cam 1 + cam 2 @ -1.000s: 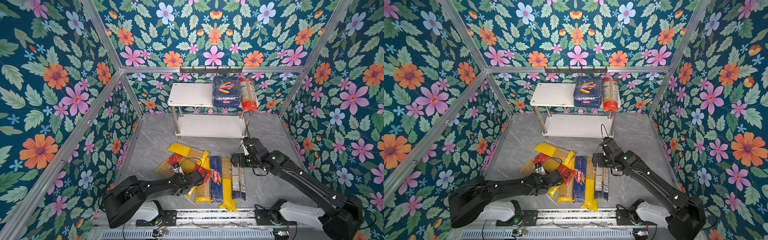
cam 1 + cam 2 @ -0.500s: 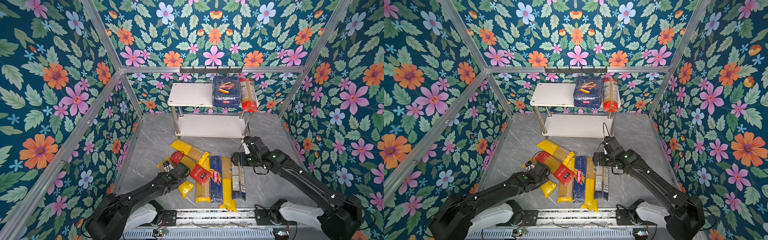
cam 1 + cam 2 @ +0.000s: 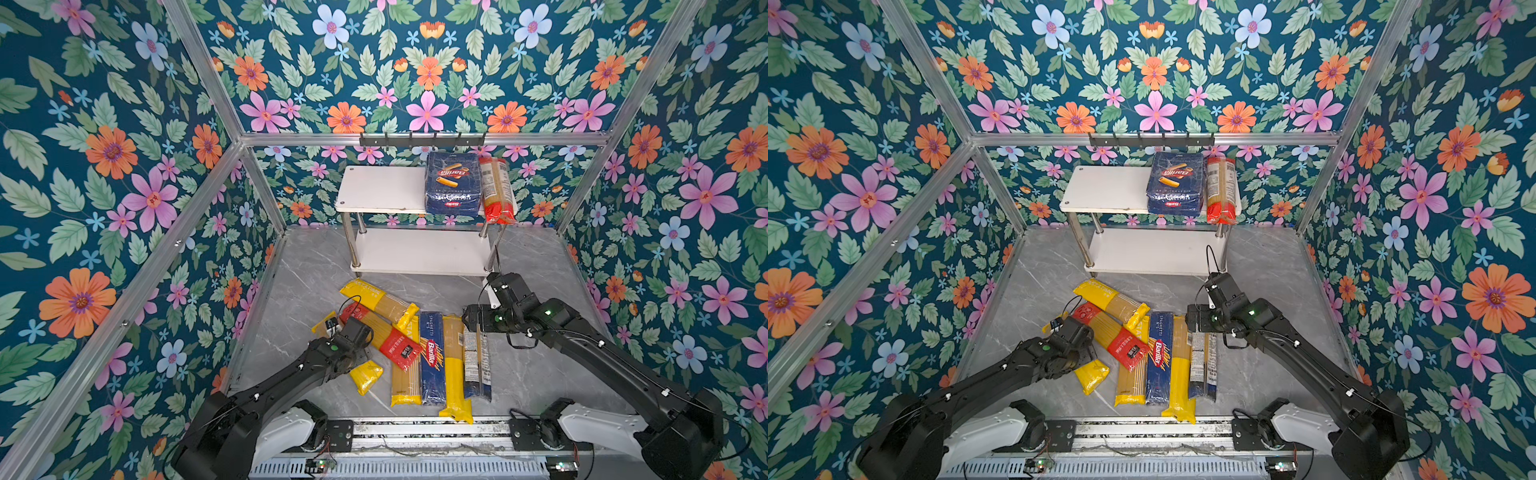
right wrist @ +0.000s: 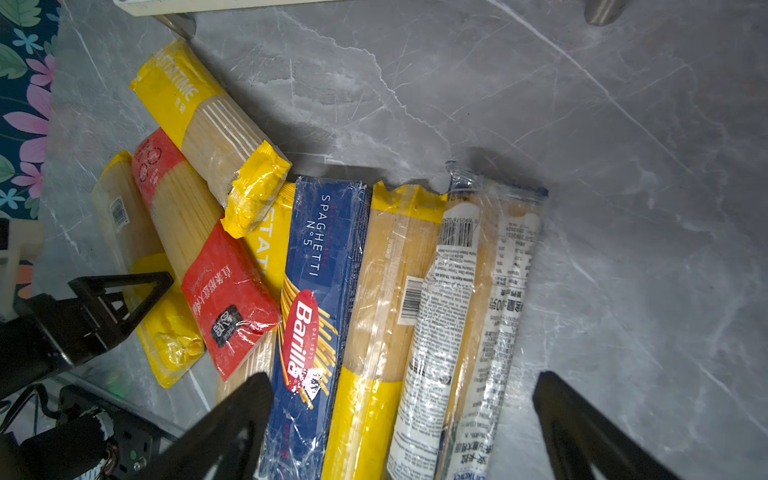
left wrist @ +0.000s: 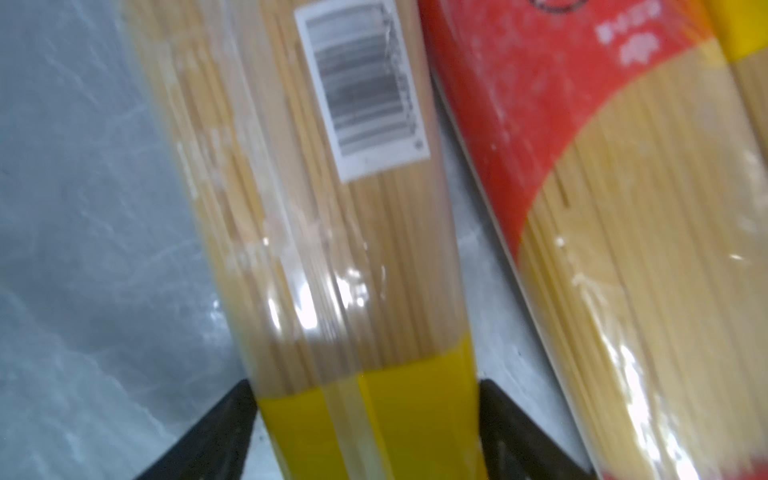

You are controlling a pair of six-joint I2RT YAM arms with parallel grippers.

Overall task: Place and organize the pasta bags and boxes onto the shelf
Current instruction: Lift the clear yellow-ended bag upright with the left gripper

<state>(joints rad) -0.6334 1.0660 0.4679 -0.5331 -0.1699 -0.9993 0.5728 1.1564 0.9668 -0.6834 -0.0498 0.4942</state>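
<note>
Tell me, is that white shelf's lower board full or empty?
Empty, as far as shows: the lower board is bare white in both top views; the blue Barilla pack and red-ended bag lie on the top board.

Top views look down on everything; wrist cameras close above bags [image 5: 332, 249].

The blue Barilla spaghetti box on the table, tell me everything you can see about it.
The blue Barilla spaghetti box is long, narrow and dark blue, under shiny, crinkled clear film. White lettering reads SPAGHETTI No 5; further along sit a red oval Barilla logo and printed pasta strands. It lies flat, face up, on the grey marble-look table, one end toward the shelf, flanked by a yellow-ended bag and a yellow-banded bag, each touching a long side. Nothing grips it.
</note>
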